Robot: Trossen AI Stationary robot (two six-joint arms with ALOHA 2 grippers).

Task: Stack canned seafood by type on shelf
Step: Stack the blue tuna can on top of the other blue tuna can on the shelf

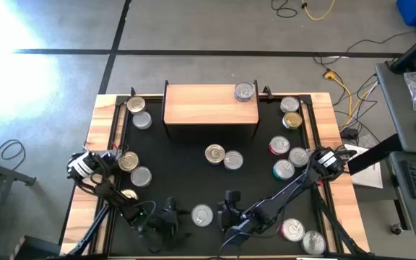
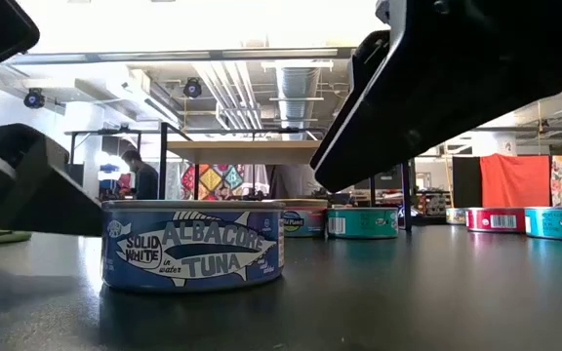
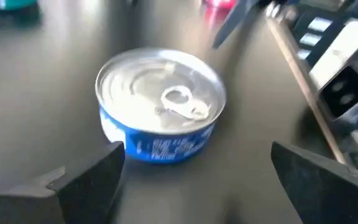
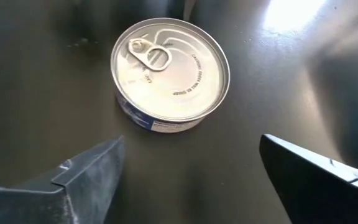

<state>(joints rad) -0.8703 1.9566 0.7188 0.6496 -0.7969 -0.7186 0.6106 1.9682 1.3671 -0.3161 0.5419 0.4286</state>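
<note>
The blue tuna can [image 1: 202, 214] stands alone on open black tabletop [image 1: 186, 155] near the front edge, flanked by the left gripper [image 1: 166, 217] and right gripper [image 1: 227, 214], both with fingers spread wide and clear of it. Between this can and the shelf [image 1: 211, 103], only a touching pair of cans [image 1: 223, 157] interrupts the middle lane. The shelf top is bare wood except one can [image 1: 244, 92] at its right end; can clusters crowd both table sides.
</note>
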